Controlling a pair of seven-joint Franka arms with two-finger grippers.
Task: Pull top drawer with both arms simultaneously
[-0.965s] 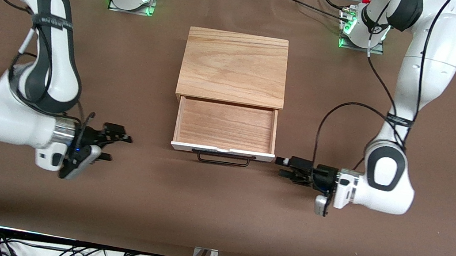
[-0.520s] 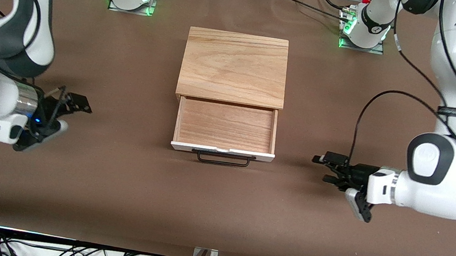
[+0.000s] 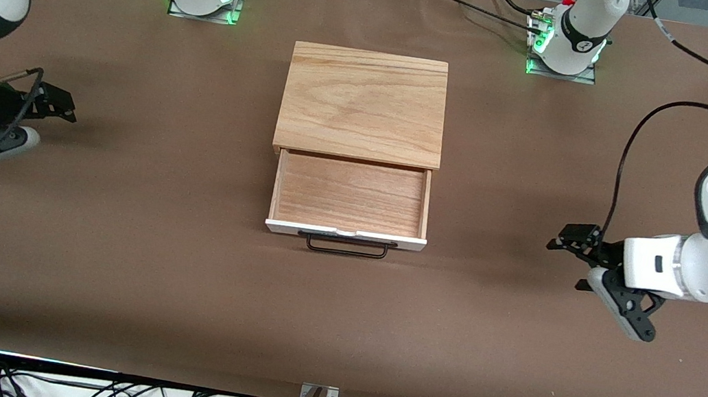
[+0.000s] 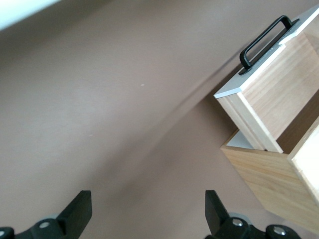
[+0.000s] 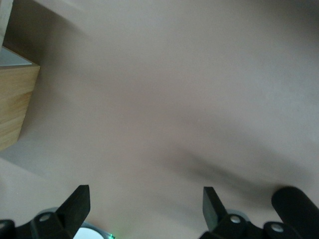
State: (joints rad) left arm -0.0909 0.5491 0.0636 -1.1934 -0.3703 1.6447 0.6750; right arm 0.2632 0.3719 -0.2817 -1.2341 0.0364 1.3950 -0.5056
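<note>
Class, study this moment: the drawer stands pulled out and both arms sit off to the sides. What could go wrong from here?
1. The shallow wooden top drawer with white front juts out unsupported; an arm crossing over might knock it.
2. Its thin black wire handle sticks out and could snag a finger.
3. The open left gripper and right gripper hang high over the brown table; dropping could scrape it.

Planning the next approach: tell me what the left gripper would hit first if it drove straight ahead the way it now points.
Probably the table top: the left gripper, jaws open, points steeply down toward it. Nothing else lies between.
</note>
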